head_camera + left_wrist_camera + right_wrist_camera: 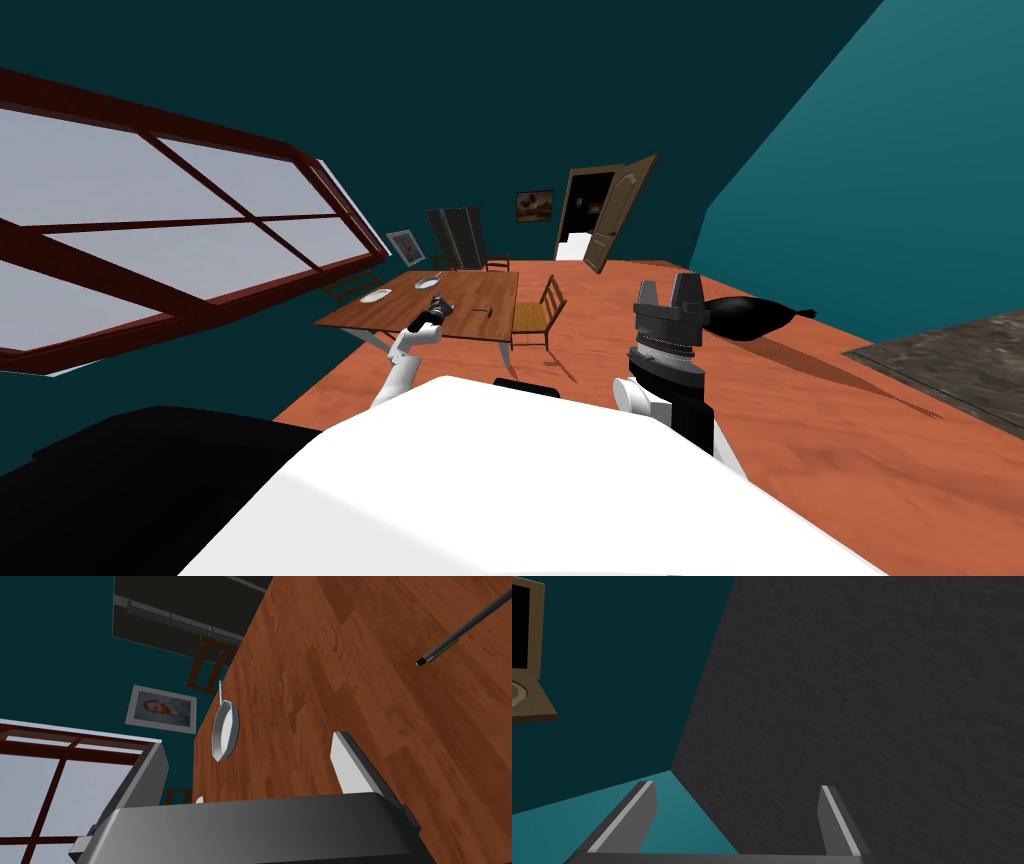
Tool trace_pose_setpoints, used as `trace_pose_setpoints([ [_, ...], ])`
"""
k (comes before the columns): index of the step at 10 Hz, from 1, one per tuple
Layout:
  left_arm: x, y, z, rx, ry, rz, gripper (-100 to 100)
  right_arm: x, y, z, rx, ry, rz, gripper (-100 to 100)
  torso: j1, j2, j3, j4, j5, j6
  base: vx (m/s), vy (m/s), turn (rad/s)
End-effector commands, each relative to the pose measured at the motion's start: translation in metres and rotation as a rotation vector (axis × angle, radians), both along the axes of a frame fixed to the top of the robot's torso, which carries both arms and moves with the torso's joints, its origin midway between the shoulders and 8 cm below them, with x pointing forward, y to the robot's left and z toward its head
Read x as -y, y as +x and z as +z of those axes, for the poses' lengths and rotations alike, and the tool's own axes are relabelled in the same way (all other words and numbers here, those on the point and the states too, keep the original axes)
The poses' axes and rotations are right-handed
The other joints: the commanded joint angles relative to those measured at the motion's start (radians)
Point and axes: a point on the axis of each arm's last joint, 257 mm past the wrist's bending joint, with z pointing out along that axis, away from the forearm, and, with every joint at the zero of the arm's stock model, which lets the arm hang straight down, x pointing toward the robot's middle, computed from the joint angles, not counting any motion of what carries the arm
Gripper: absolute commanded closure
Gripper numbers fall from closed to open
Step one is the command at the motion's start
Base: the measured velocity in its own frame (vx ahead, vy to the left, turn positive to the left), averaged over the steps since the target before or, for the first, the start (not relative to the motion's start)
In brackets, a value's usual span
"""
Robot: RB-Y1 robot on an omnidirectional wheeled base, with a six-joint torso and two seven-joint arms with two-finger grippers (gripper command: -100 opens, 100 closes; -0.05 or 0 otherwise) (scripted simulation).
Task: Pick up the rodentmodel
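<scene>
A black, drop-shaped body with a thin tail end (752, 316) lies on the orange floor at the right, just behind my raised right gripper (672, 292); it may be the rodent model. That gripper (735, 796) stands open with nothing between its fingers. My left gripper (437, 310) hangs over the near edge of the wooden table (400, 322). Its fingers are open and empty (247, 766) above the bare tabletop (320, 691). A white dish with a thin handle (225, 731) and a dark pen (462, 628) lie on the table beyond it.
White dishes (377, 295) sit at the table's window side. A wooden chair (535, 315) stands at the table's right side. An open brown door (612, 212) is at the back. A dark grey surface (950, 370) lies at the far right. A large window (150, 230) fills the left wall.
</scene>
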Motion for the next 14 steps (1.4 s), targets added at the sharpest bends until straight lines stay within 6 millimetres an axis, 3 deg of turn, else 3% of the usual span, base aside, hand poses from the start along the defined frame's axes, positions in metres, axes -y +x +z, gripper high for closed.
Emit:
trace_pose_setpoints([
  [1,-0.009,-0.003,-0.016,-0.039,-0.036,0.027,-100,0.0,0.0,0.0,0.0,0.0,0.0,0,0.0,0.0,0.0,0.0,0.0,0.0,0.052,-0.152,0.052],
  [8,-0.054,-0.014,-0.071,-0.18,-0.25,0.187,-100,0.0,0.0,0.0,0.0,0.0,0.0,0,0.003,0.0,0.0,0.0,0.0,0.0,0.06,-0.139,0.067],
  [14,-0.071,-0.035,-0.12,-0.3,-0.414,0.306,-100,0.0,0.0,0.0,0.0,0.0,0.0,0,0.005,-0.002,-0.001,-0.001,0.001,0.0,0.085,-0.108,0.062],
])
